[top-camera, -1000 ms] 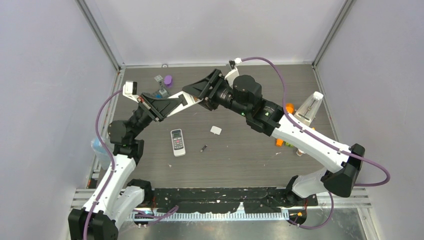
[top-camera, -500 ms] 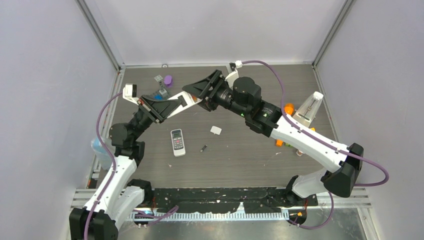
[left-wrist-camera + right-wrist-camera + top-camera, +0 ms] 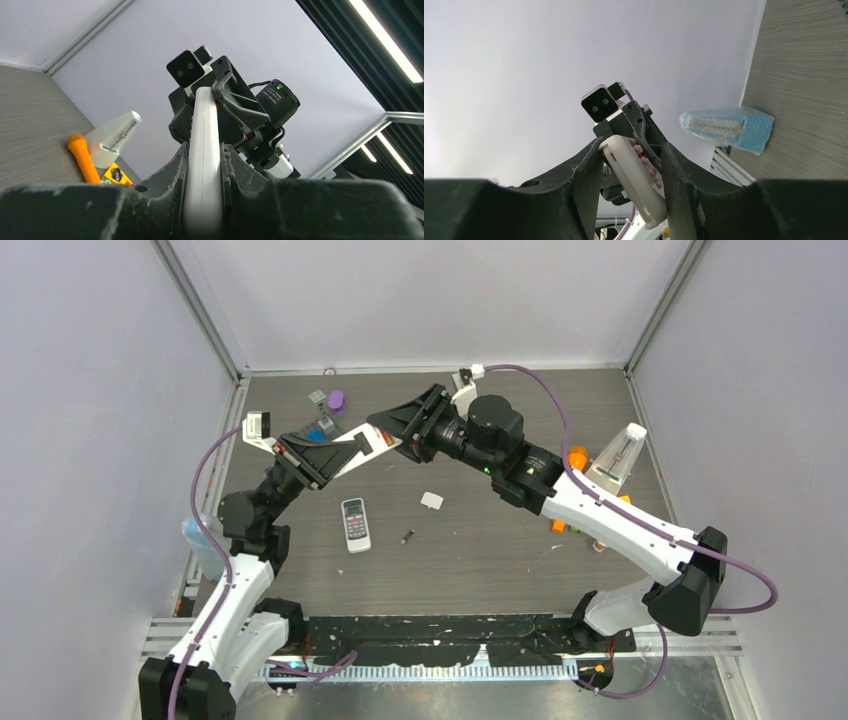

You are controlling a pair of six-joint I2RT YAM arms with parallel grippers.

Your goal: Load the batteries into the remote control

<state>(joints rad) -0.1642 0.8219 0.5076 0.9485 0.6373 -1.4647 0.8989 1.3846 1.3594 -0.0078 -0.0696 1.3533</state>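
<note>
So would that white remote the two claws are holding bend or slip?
Probably stiff: the white remote runs straight between the left gripper and right gripper. Its smooth plastic shell likely slips easily. Being thin, it is probably light.

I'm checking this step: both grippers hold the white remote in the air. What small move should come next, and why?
Probably open the right gripper: it and the left gripper both clamp the white remote in mid-air, while a dark battery lies on the table, so one gripper must be freed to fetch it.
</note>
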